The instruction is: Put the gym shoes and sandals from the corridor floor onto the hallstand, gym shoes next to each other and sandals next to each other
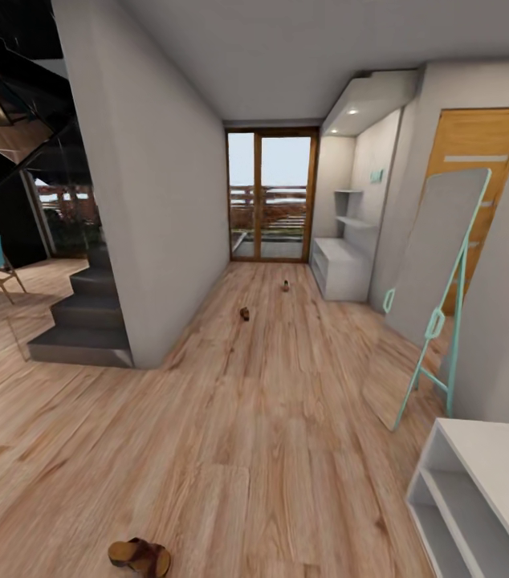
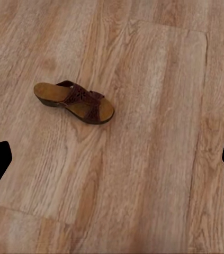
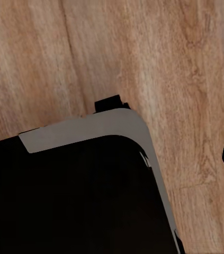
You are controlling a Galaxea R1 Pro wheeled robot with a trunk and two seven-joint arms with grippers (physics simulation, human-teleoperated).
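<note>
One sandal (image 1: 139,555) lies on the corridor floor (image 1: 230,449) at six o'clock in the head view, nearest the robot, so it looks like the first pick. Two small dark items, too far off to identify, sit near twelve o'clock: one (image 1: 244,314) mid-corridor, another (image 1: 285,286) beside the hallstand (image 1: 341,269). A plain white shelf unit (image 1: 479,490) stands at four o'clock. The left end effector (image 2: 112,161) hangs wide above the sandal (image 2: 74,101), probably lining up. Whether the right end effector is wide or narrow, I cannot tell.

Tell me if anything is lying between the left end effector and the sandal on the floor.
Nothing visible does. In the left wrist view the sandal lies alone on bare corridor floor, with open planks between it and the left end effector.
</note>
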